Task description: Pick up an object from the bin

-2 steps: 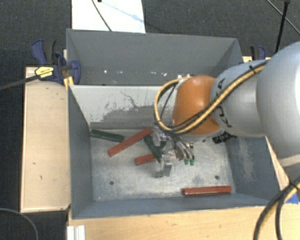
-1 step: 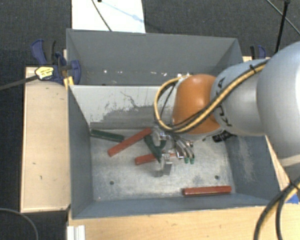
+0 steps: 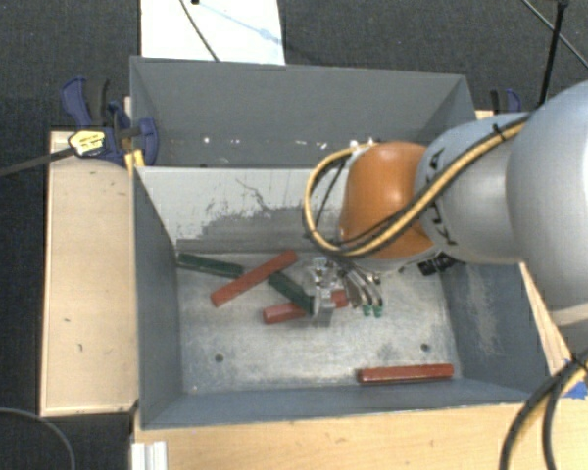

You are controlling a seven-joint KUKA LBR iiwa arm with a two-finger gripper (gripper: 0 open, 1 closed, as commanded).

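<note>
Several red and green sticks point(image 3: 255, 278) are heaped in the bin point(image 3: 294, 116) by the hand point(image 3: 325, 300); its width cannot be told.

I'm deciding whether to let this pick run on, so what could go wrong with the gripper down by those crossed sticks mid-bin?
The gripper sits at the end of a cluster where a short red stick, a dark green stick and a long red-brown stick meet, so it might catch two or scatter them. Also, they lie flat on the bin floor, so a grasp could slip off or scrape metal.
</note>
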